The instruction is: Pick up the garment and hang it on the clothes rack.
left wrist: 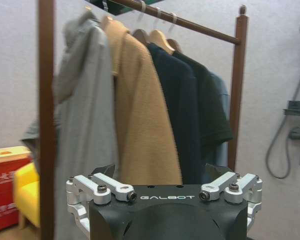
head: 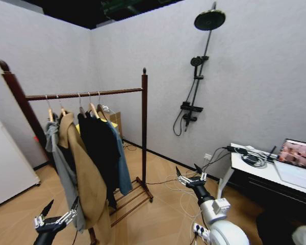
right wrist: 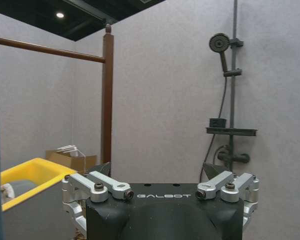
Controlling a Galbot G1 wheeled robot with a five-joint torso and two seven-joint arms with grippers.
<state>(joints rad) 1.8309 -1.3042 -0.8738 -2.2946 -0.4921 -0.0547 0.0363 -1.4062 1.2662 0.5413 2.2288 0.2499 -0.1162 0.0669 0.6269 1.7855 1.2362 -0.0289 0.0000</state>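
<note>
Garment (head: 123,163) already hangs on the clothes rack, so we hold left gripper (head: 57,214) and right gripper (head: 190,173) spread, empty, clear.

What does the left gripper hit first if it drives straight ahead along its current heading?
Probably the tan coat hanging on the clothes rack, dead ahead of the open left gripper; the grey hooded coat hangs just beside it. Depth is uncertain.

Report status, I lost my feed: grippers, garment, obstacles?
Left gripper and right gripper open, empty. Garment hanging on clothes rack. Cables on floor.
</note>
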